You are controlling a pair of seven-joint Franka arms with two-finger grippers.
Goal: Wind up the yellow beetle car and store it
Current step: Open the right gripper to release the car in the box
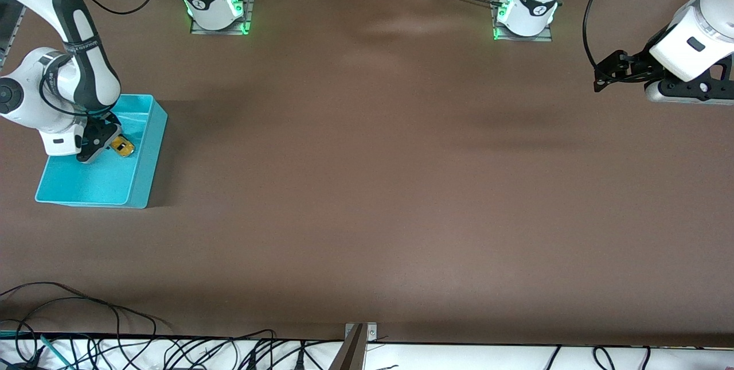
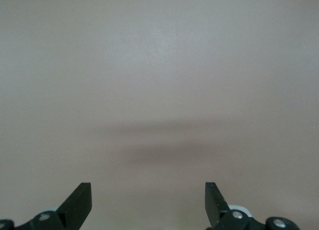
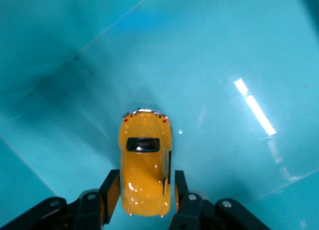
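Observation:
The yellow beetle car (image 1: 123,147) lies in the turquoise bin (image 1: 150,155), at the right arm's end of the table. In the right wrist view the car (image 3: 144,155) sits on the bin floor (image 3: 224,65), its front end between my fingers. My right gripper (image 1: 98,141) reaches down into the bin. Its jaws (image 3: 144,190) stand a little apart, with a thin gap on each side of the car. My left gripper (image 1: 597,77) waits open and empty above bare table at the left arm's end, and its wrist view (image 2: 148,200) shows only brown table.
The brown table (image 1: 367,186) stretches between the two arm bases (image 1: 218,8) (image 1: 524,14). Cables lie along the table edge nearest the front camera (image 1: 172,347). The bin's walls rise around the right gripper.

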